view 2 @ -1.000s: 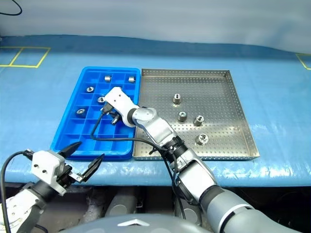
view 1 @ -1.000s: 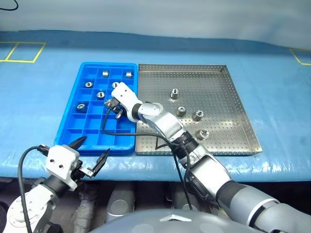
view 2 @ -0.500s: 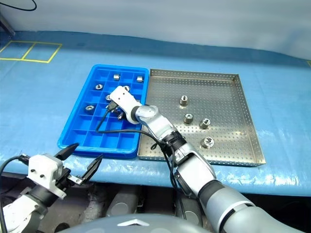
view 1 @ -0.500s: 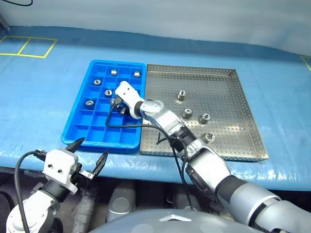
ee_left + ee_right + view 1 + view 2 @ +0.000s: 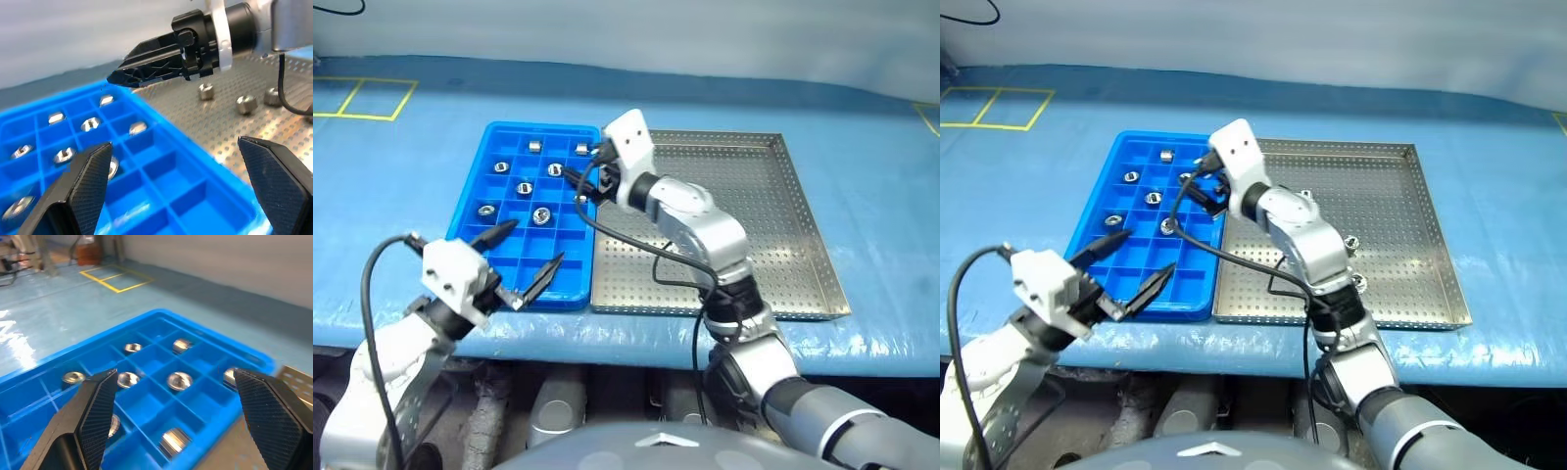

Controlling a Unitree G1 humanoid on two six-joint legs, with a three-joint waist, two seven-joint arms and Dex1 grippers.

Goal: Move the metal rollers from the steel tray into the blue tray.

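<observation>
Several metal rollers (image 5: 246,104) remain in the steel tray (image 5: 783,235). Both the right claw (image 5: 579,180), over the blue tray (image 5: 475,196), and the left claw (image 5: 523,257) gape wide and empty. Advise a centred descent over 1 roller.

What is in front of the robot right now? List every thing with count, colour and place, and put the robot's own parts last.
blue tray: one, bright blue, on the table, left of and against the steel tray.
steel tray: one, grey perforated metal, right of the blue tray.
metal rollers in the blue tray: at least seven, silver, one per compartment, in the far half.
metal rollers in the steel tray: at least three, silver, loose on the tray floor.
table cover: one, blue, under both trays.
tape lines: yellow, far left corner.
left gripper: black fingers, open, empty, at the blue tray's near edge.
right gripper: black fingers, open, empty, above the blue tray's right side.
</observation>
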